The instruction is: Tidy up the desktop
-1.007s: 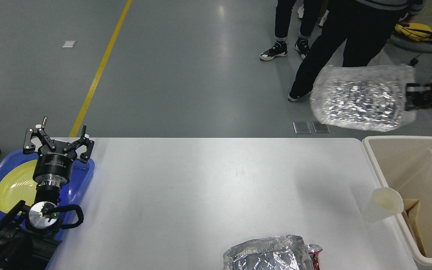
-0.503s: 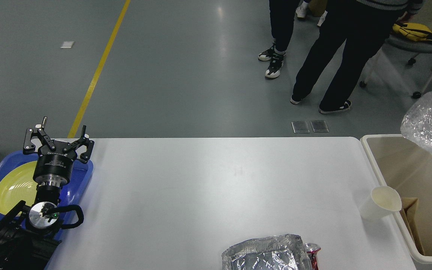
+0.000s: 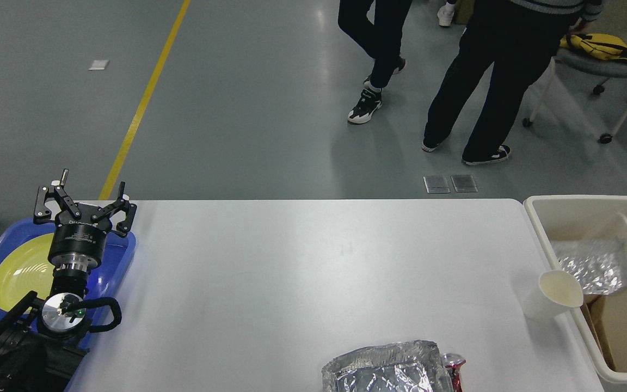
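hovering l arm (image 3: 82,209) over blue tray (image 3: 123,256), fingers (image 3: 47,204) apart.

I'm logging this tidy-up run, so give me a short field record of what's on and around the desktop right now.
desktop: white, mostly bare
paper cup: upright at right edge
foil tray: near edge, crushed red can beside it
beige bin: right of table, holds bubble wrap
blue tray: left, holds yellow plate
left gripper: jaws open, empty, above tray
right gripper: only dark bits at frame edge
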You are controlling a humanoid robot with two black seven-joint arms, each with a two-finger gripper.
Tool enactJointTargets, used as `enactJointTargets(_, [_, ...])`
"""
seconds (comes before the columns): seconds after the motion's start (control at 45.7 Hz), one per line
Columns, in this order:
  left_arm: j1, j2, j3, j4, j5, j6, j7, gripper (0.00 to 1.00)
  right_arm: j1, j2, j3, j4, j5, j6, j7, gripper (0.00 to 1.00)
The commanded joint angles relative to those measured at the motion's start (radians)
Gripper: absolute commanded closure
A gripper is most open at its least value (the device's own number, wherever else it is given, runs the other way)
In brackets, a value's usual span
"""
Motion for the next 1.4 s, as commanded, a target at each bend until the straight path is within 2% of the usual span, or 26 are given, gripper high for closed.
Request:
enactJointTargets(0.0, [0.000,0.000,0.000,-0.001,0.000,0.000,0.000,0.03,0.036,0.007,0.011,-0.002,0.006,0.009,-0.001,0.00])
enactJointTargets(0.219, [0.000,0.000,0.000,0.000,0.000,0.000,0.000,0.03,0.269,0.024,0.003,0.021,0.029,0.040,0.010,0.00])
enactJointTargets(0.35, [0.000,0.000,0.000,0.000,0.000,0.000,0.000,0.03,0.564,-0.001,-0.012,0.207,0.016,0.142,0.013,0.00])
enactJointTargets(0.416, [0.000,0.000,0.000,0.000,0.000,0.000,0.000,0.03,0.716,-0.062,-0.050,0.374,0.013,0.216,0.013,0.00])
enactJointTargets(0.503, [0.000,0.000,0.000,0.000,0.000,0.000,0.000,0.03,0.943,-0.130,-0.145,0.698,0.010,0.296,0.013,0.00])
enactJointTargets(0.635, [0.000,0.000,0.000,0.000,0.000,0.000,0.000,0.03,1.295,-0.125,-0.322,1.230,-0.011,0.311,0.011,0.00])
enactJointTargets(0.766, [0.000,0.000,0.000,0.000,0.000,0.000,0.000,0.03,1.437,-0.115,-0.326,1.608,-0.011,0.313,0.000,0.00])
enactJointTargets(0.854, [0.000,0.000,0.000,0.000,0.000,0.000,0.000,0.03,1.451,-0.110,-0.325,1.771,-0.014,0.313,0.000,0.00])
enactJointTargets(0.963, [0.000,0.000,0.000,0.000,0.000,0.000,0.000,0.03,1.417,-0.099,-0.345,1.786,-0.014,0.299,0.000,0.00])
enactJointTargets(1.226, [0.000,0.000,0.000,-0.001,0.000,0.000,0.000,0.03,1.311,-0.130,-0.470,1.566,-0.016,0.181,0.003,0.00])
enactJointTargets(1.379, [0.000,0.000,0.000,-0.001,0.000,0.000,0.000,0.03,1.193,-0.205,-0.504,1.455,-0.017,0.144,0.007,0.00])
